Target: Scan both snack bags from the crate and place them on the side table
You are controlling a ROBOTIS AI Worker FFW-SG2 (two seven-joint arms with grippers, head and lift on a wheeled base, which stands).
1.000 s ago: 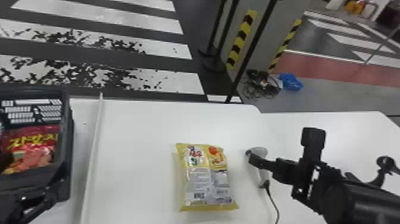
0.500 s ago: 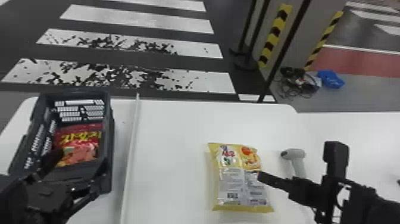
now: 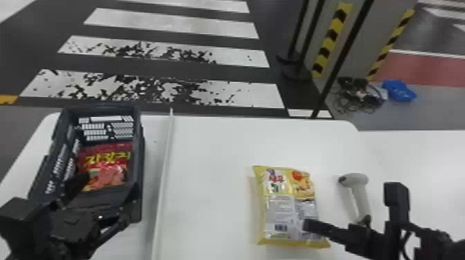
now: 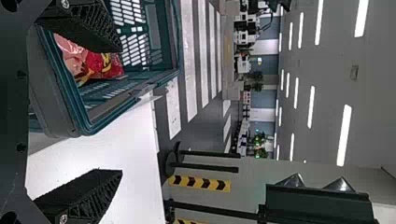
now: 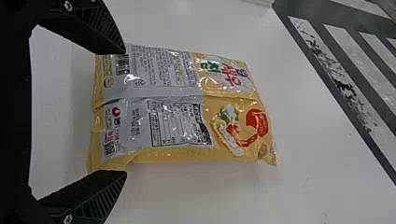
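- Head view: the red snack bag point(image 3: 119, 166) lay inside the dark crate point(image 3: 140, 155), left of the frame.
- The yellow snack bag point(image 3: 280, 211) lay flat on the white desk point(image 3: 207, 193), lower right of centre, printed back upward.
- The scanner point(image 3: 359, 193) lay just right of it, beyond a patch of bare desk.
- A pale strip point(image 3: 162, 179) ran up the desk between crate and yellow bag.
- At lower left, the left tool point(image 3: 110, 183) was released, its fingers apart, at the crate's near end.
- At lower right, the right tool point(image 3: 339, 222) was released too, fingers spread by the yellow bag's near end; whether they touched it, one could not tell.
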